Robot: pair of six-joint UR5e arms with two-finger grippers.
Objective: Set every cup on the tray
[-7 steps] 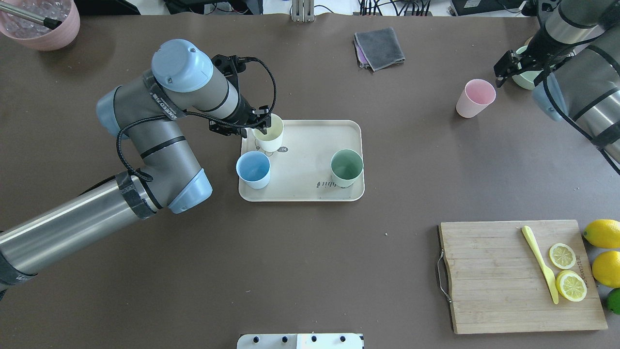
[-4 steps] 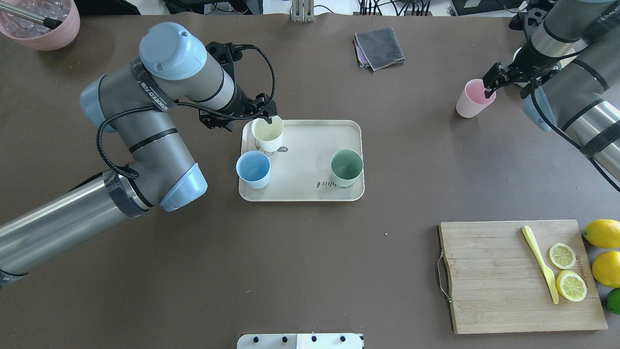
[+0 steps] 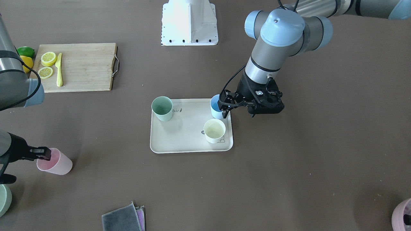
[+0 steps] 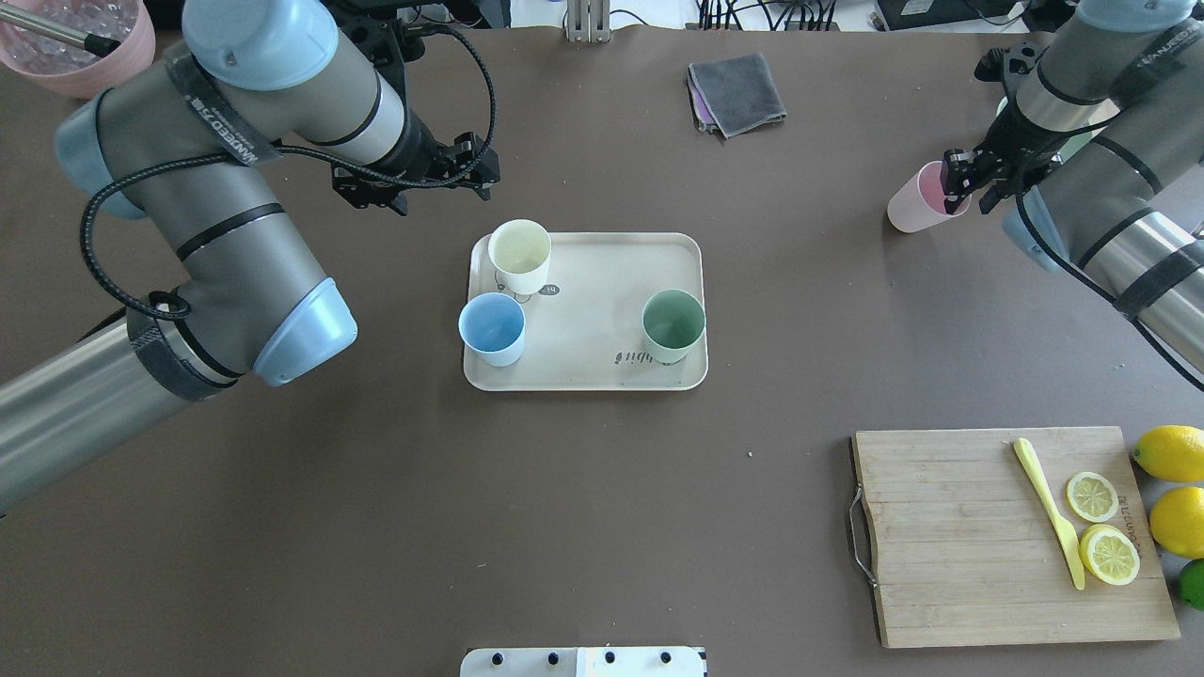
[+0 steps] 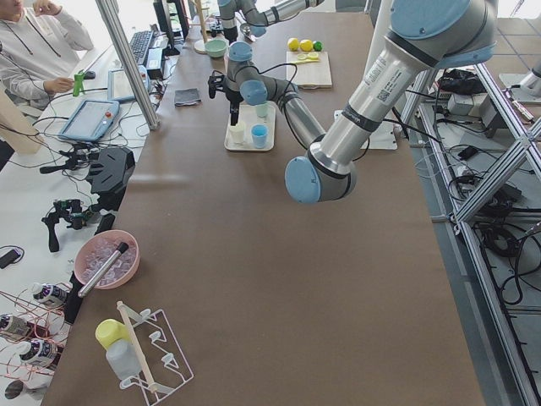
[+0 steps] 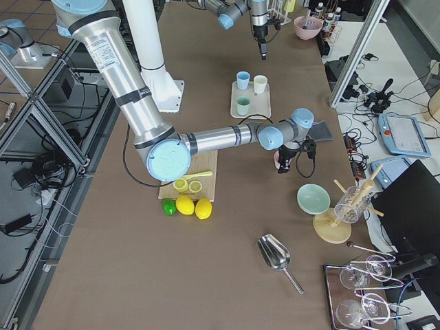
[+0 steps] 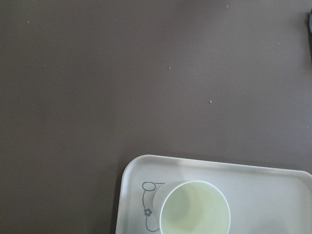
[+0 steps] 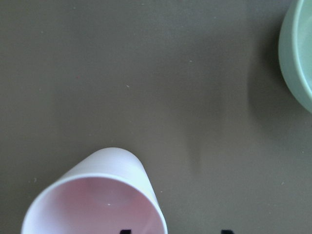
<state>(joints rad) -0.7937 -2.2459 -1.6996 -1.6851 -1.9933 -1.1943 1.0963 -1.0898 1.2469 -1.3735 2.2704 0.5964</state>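
The beige tray (image 4: 602, 273) (image 3: 186, 141) holds three upright cups: cream-white (image 4: 519, 252) (image 3: 214, 130) (image 7: 195, 207), light blue (image 4: 491, 327) and sage green (image 4: 673, 322) (image 3: 162, 108). My left gripper (image 4: 470, 177) is open and empty, raised beyond the tray's far left corner and clear of the cream cup. The pale pink cup (image 4: 910, 202) (image 3: 56, 164) (image 8: 92, 200) stands on the table at the far right. My right gripper (image 4: 967, 185) is half open and closing at its rim. In the right wrist view one fingertip is over the cup's inside and the other is outside it.
A mint-green bowl (image 8: 300, 53) (image 3: 2, 199) stands close behind the pink cup. A grey cloth (image 4: 736, 92) lies at the far middle. A wooden cutting board (image 4: 969, 583) with lemon slices and a knife is at the near right. A mauve pot (image 4: 85, 52) is at the far left corner.
My left gripper has let go of the cream cup's rim and lifted away to the far left. My right gripper has moved from the bowl to the pink cup's rim.
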